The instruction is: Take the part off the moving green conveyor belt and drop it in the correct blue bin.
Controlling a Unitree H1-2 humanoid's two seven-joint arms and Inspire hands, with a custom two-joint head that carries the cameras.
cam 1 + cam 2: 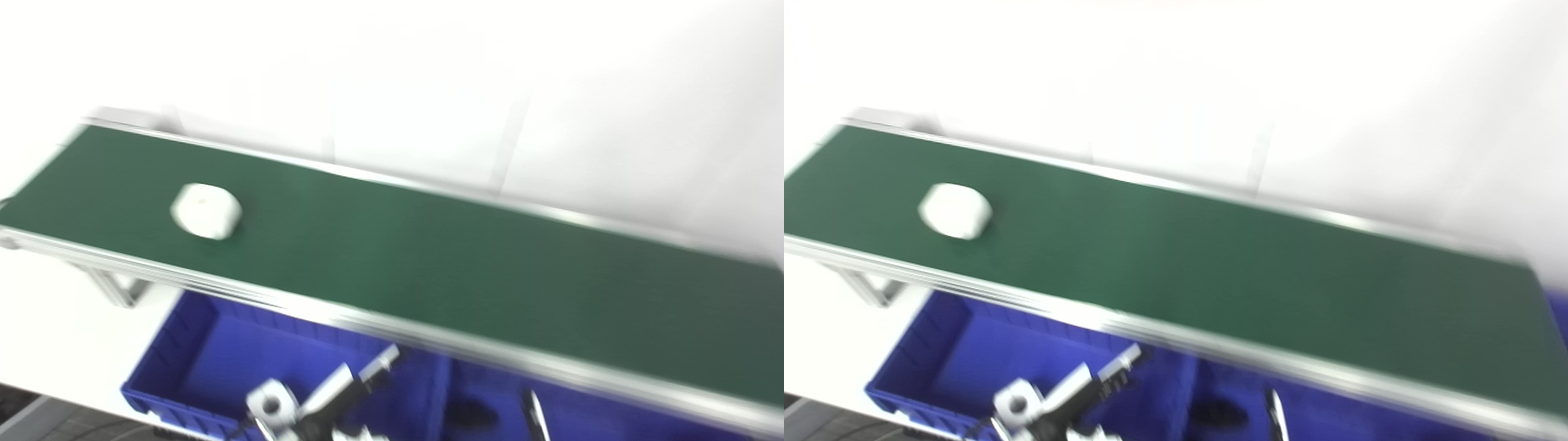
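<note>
Part: white rounded plastic block [206, 211] lying unpicked on green conveyor belt [429, 257].
Left hand [318, 401]: over blue plastic bin [177, 343], grip unclear.
Right hand [534, 413]: grip unclear.
Left: pick, drop.

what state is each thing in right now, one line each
white part: lying on the green belt near its left end, untouched, no hand near it
green conveyor belt: carrying only that one part
left blue bin: open-topped, below the belt's near edge, floor mostly bare
right blue bin: a dark item lies inside, too blurred to name
left hand: low over the left bin; blurred, grip unclear
</note>
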